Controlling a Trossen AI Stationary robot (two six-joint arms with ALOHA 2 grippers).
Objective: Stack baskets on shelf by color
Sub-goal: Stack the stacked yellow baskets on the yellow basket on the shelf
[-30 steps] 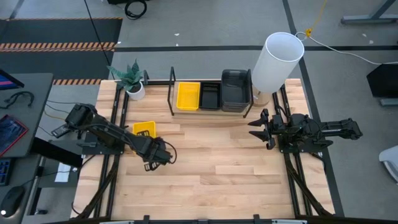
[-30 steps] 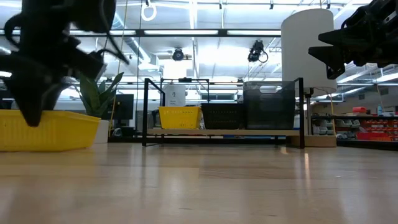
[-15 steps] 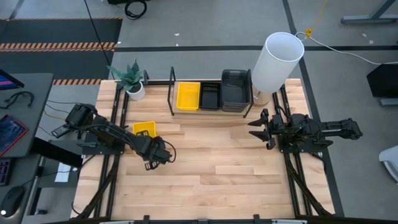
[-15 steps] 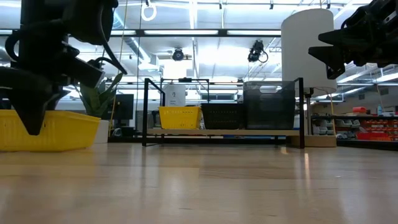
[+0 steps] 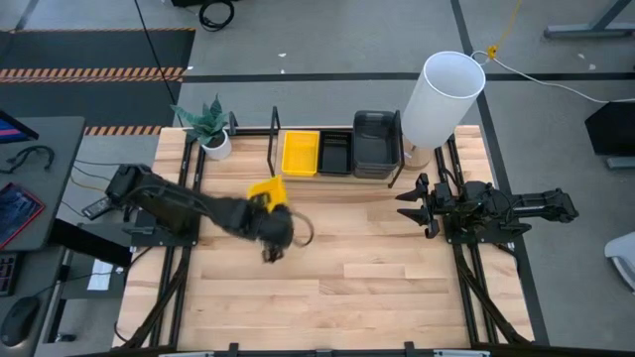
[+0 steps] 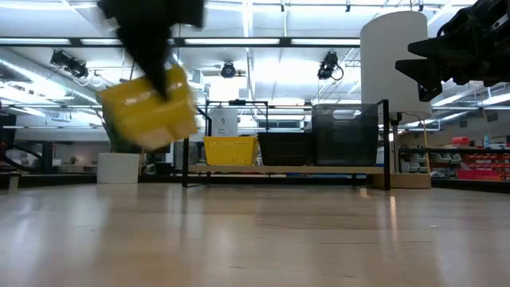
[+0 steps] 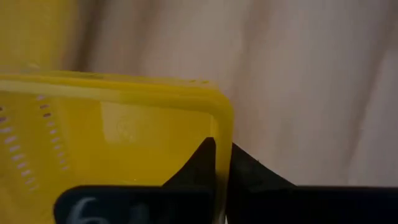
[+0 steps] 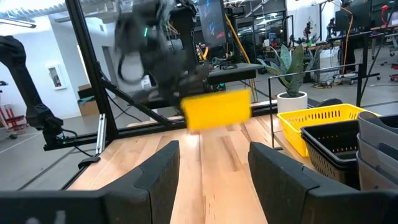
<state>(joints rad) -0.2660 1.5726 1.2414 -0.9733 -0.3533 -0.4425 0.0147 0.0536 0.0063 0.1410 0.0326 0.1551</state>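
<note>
**Q:** Judging progress, what stands done on the shelf (image 5: 276, 149)?

**A:** Three stacks sit side by side: yellow baskets (image 5: 300, 153) at the left, black baskets (image 5: 334, 152) in the middle, grey baskets (image 5: 376, 142) at the right. One loose yellow basket (image 5: 265, 191) is airborne, off the table at about 7 o'clock from the yellow stack. It appears to be the last one left to place.

**Q:** How are the arms posed?

**A:** The left gripper (image 5: 273, 220) reaches toward table centre, jaws clenched on the loose basket's rim, which hangs tilted. The right gripper (image 5: 415, 204) waits at 3 o'clock of the table, jaws spread and empty, pointing inward.
</note>
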